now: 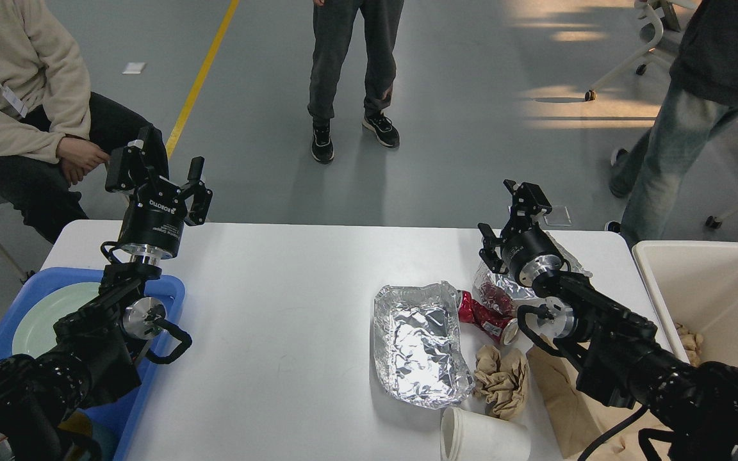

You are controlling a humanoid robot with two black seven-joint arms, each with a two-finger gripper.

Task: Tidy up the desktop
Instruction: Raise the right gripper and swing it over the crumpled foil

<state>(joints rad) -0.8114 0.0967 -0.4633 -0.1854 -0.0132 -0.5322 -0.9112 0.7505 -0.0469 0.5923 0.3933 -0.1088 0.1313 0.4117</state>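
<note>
A white desktop (292,307) with rounded corners fills the middle of the view, on a grey floor (459,128) where people stand. A cream bin (715,294) at its right edge holds crumpled paper; a blue tray (157,288) at left holds a pale plate (42,314). A foil tray (420,342), empty, lies right of centre. Left gripper (161,168) and right gripper (507,208) are raised, fingers spread, holding nothing.
</note>
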